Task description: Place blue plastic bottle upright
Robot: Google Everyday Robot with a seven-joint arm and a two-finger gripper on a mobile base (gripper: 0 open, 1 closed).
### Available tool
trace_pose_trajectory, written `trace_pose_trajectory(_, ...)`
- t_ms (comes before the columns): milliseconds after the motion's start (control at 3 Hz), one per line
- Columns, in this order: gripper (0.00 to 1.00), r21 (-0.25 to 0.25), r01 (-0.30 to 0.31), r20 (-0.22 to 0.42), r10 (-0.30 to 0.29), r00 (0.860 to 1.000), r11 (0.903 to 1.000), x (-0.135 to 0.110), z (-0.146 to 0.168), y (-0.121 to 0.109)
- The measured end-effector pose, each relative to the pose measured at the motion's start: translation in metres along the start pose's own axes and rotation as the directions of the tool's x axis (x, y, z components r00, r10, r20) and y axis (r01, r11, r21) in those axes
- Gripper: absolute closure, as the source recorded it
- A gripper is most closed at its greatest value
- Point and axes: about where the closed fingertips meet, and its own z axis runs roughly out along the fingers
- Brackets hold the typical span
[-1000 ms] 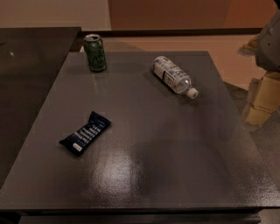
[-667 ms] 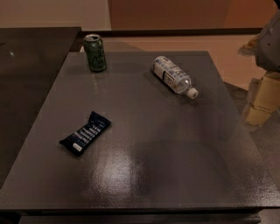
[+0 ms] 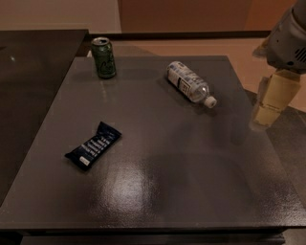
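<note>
Nearest the camera, the dark grey table (image 3: 158, 210) shows a broad patch of pale glare on its front half. A little further in, on the left side, a flat dark-blue snack wrapper (image 3: 93, 146) with white print lies at a slant, well apart from everything else. Off the right-hand edge of the table, about level with its middle, hangs the gripper (image 3: 268, 101): pale yellowish parts below a grey-white arm housing (image 3: 289, 40) that runs out of the picture at the top right corner. It is over the floor beside the table rather than over the top, it touches nothing, and whether it is spread or closed cannot be told from this angle. Beyond it, in the far right part of the tabletop, the blue plastic bottle (image 3: 187, 81) lies on its side (not upright), clear-walled with a white label printed in dark blue. Its white cap (image 3: 210, 101) points toward the near right and its base toward the far left, and it is well apart from the gripper. At the far left corner a green drink can (image 3: 103, 58) stands upright close to the back edge. A second, darker surface (image 3: 28, 76) adjoins the table on the left, and behind everything run a tan floor (image 3: 201, 47) and a brown wall (image 3: 191, 14).
</note>
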Motion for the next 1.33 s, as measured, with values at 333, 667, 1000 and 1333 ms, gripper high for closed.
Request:
trace_pose_trajectory(333,0.00,0.006,-0.072,-0.019,0.072,0.997,0.9974,-0.009,0.023,-0.032)
trace_pose_trajectory(667,0.00,0.028,-0.179,-0.063,0.181,0.982,0.9834,-0.022,0.044,-0.068)
trace_pose_trajectory(1000,0.00,0.033,-0.285,-0.094,0.287,0.953,0.9578,-0.037,0.067,-0.092)
trace_pose_trajectory(1333,0.00,0.028,-0.387,-0.128,0.388,0.913,0.9215,-0.049,0.088,-0.106)
